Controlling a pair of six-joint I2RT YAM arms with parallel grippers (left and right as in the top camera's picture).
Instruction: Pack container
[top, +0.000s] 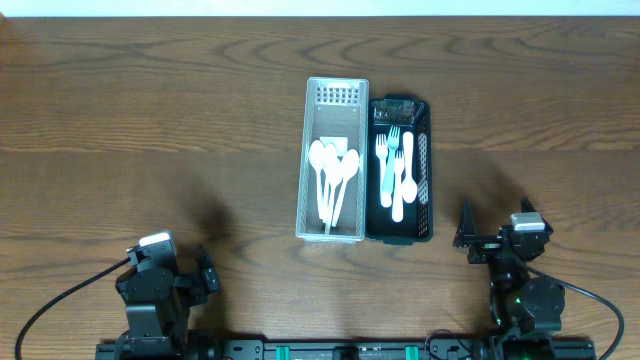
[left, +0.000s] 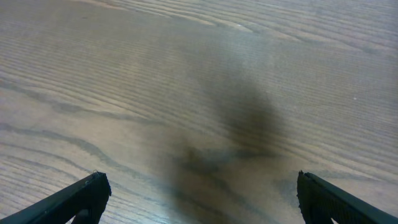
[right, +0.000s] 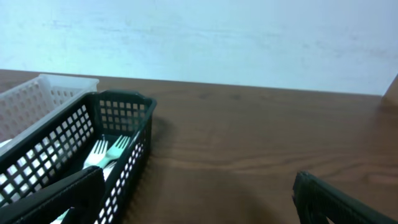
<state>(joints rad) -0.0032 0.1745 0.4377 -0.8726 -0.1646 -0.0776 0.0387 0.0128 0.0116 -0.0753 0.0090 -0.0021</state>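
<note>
Left gripper (left: 199, 190) and right gripper (right: 196, 186) are seen released, empty — white basket (top: 303, 150) and black basket (top: 424, 170) are set toward twelve o'clock.

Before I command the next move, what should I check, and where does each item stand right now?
1. Left gripper empty, fingers apart: ok.
2. Right gripper empty, fingers apart: ok.
3. White basket upright, spoons lying inside: ok.
4. Black basket alongside it, forks inside: ok.
5. Table shows no loose cutlery in the overhead view: ok.
6. Everything meant for packing is in: cannot tell.
</note>
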